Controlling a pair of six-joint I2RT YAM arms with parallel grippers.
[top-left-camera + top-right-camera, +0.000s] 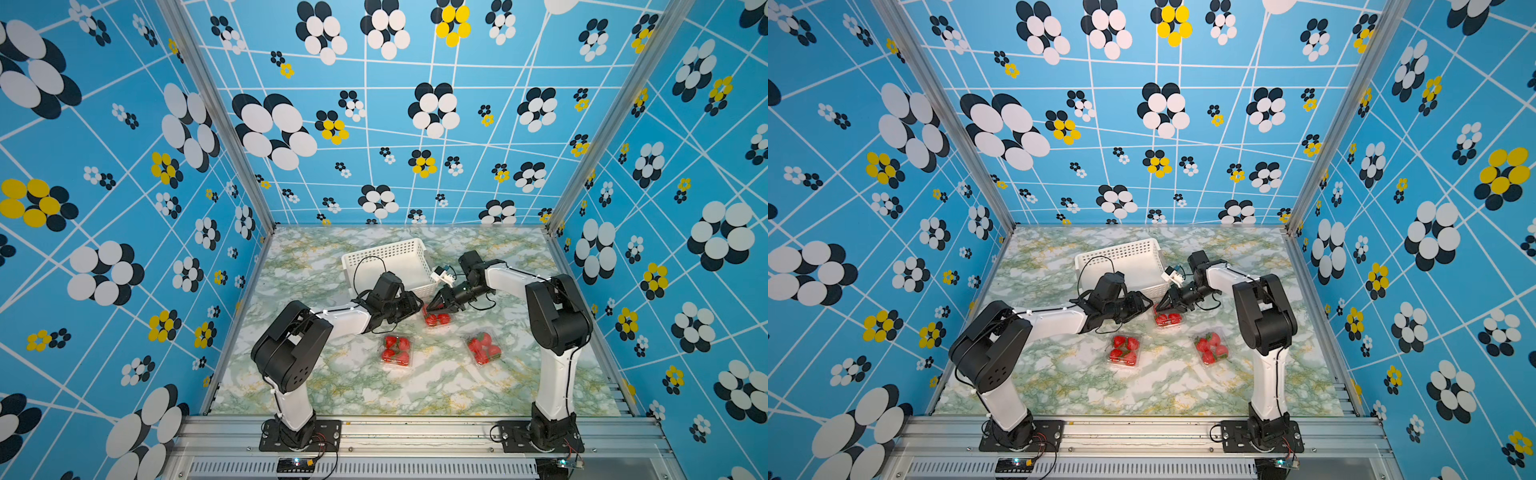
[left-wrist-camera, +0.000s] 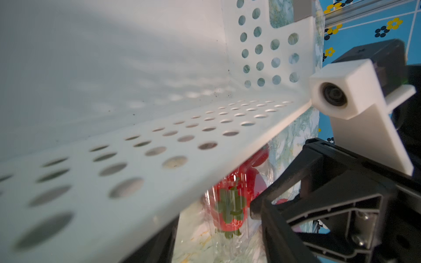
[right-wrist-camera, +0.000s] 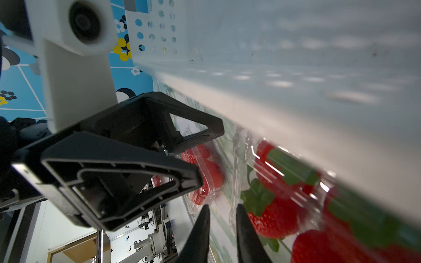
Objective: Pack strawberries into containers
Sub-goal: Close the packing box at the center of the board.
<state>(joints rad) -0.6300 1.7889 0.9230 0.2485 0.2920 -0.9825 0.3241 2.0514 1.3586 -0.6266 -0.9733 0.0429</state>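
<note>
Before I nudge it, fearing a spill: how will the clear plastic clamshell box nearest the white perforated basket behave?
The clear plastic clamshell box looks thin, probably flexing if squeezed. Low and loaded with red strawberries, it likely slides on the marbled tabletop rather than tipping.

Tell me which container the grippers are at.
The far container, beside the basket, between the left gripper and right gripper. The other two containers sit farther from the basket, away from both.

- Left arm (image 1: 340, 318) stretches forward and inward; left tool (image 3: 210, 157) has its fingers spread.
- Right arm (image 1: 507, 280) folds inward; right tool (image 3: 222, 210) points more sideways than down, tips narrowly apart.
</note>
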